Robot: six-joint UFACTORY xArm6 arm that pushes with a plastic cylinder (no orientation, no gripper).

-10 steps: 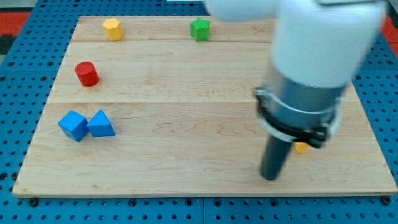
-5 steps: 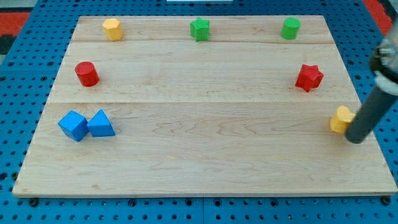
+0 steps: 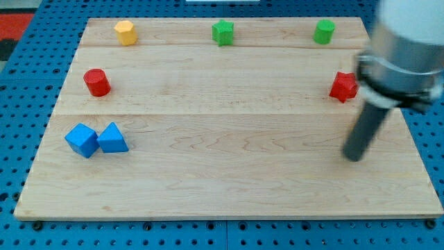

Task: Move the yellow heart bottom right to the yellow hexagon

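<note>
No text, label, brand, number or sign can be read here: not on the blocks, not on the desk, not on the arm.

Pale wood board; matt rod

Quick count from my end: seven blocks showing on the desk. One yellow hexagon, two green blocks, a red cylinder, a red star, plus a blue cube and a blue triangle.
</note>
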